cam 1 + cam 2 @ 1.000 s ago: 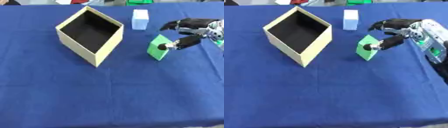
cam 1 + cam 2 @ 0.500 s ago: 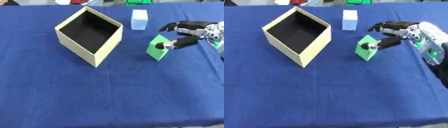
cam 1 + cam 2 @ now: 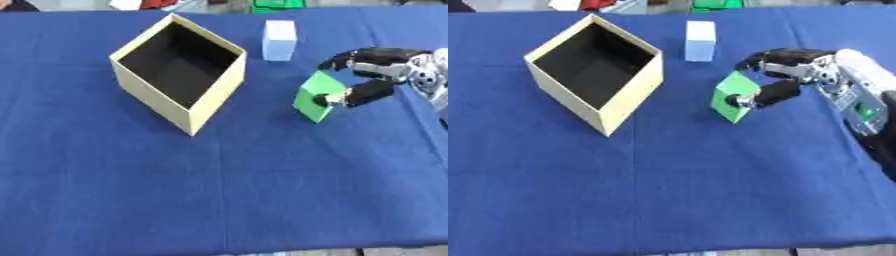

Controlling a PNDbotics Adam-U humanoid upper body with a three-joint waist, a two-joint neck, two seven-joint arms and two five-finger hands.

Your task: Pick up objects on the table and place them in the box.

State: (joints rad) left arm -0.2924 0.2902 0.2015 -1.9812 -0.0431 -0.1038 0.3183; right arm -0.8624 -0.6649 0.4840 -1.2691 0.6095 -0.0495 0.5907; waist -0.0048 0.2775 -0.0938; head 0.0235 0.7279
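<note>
the right hand (image 3: pixel 785 75) is in from the right edge and it's reaching around the green block (image 3: pixel 733 96), thumb at the near face, fingers (image 3: pixel 756 59) curled over the far top edge, a pinch not yet closed across the block. the block sits tilted, a corner down toward the blue tablecloth (image 3: pixel 667 190), and whether it's actually clear of the cloth can't be told from here. it lies to the right of the open yellow box (image 3: pixel 592 75), well apart from it, with the pale blue block (image 3: pixel 700 40) standing upright just behind, untouched. the left hand shows in neither view.

so this reads as the grasp step, grip not yet made, lift not started. next up, by the look of it: close the grip, raise the block high enough to clear the box's near wall, carry it left over the dark opening, then let go. the box sits askew, corner toward the robot, so the hand needs to centre over the mouth.

against half a second ago, barely a change: hand a little closer to the block, block in the same spot with the same tilt, box and pale block unmoved.
</note>
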